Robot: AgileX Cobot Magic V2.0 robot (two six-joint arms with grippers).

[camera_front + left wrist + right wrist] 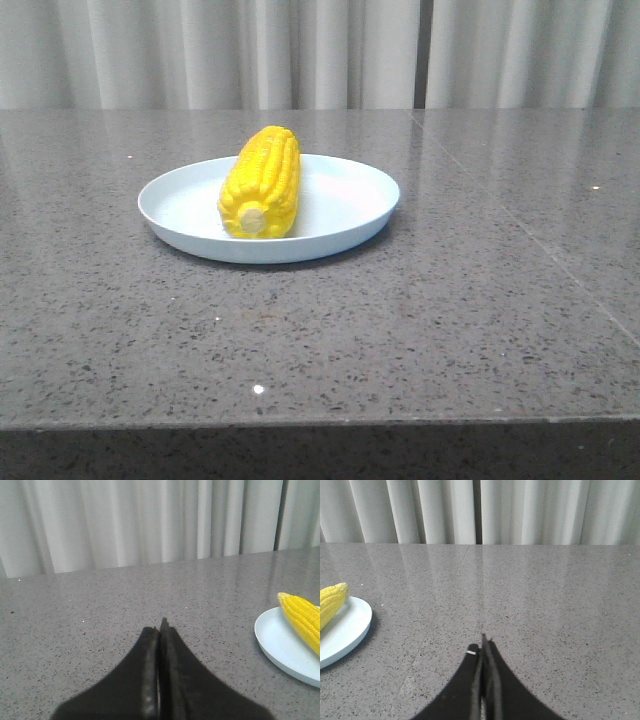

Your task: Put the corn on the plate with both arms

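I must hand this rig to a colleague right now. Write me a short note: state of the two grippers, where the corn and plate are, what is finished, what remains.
Left gripper: shut, holding nothing, over bare table to the left of the plate.
Right gripper: shut, holding nothing, over bare table to the right of the plate.
Corn: lying on the plate, left of its middle, pale stub end toward the front camera.
Plate: flat on the grey table, a little left of the middle in the front view.
Done: corn is on the plate and neither gripper touches it.
Left: nothing visible for the placement; neither arm shows in the front view.
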